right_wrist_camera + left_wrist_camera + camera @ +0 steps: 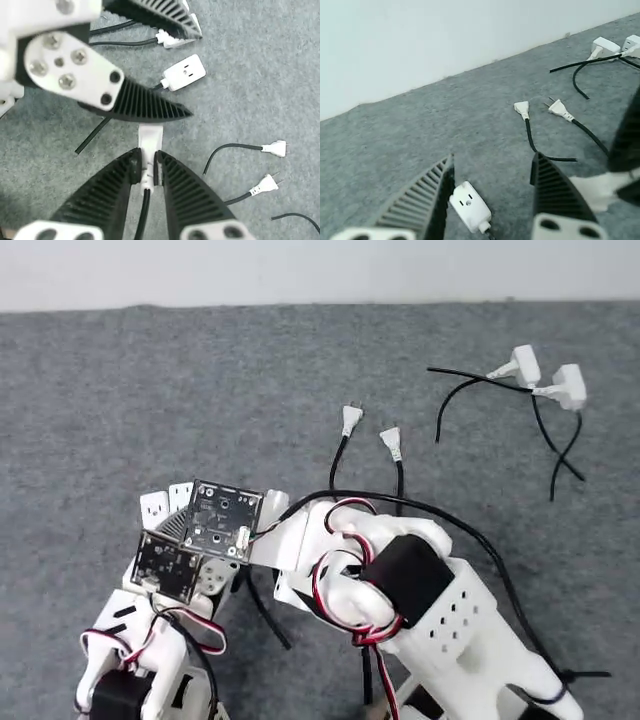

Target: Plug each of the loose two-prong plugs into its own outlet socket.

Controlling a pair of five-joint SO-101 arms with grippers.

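The left hand (493, 159) stands apart, with a socket (470, 206) lying flat on the counter (100, 390) between its fingers. The right hand (148, 152) is clamped on a white corded block (150, 135) just beside the left hand; I cannot tell if it is a socket. 1 loose plug (350, 420) and a second plug (390, 442) lie side by side mid-counter, well apart from both hands, with bare mat around them. 2 joined pairs (545, 375) sit near the far right corner.

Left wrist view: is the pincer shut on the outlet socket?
No, the left pincer is wide open and the outlet socket lies loose between its fingers.
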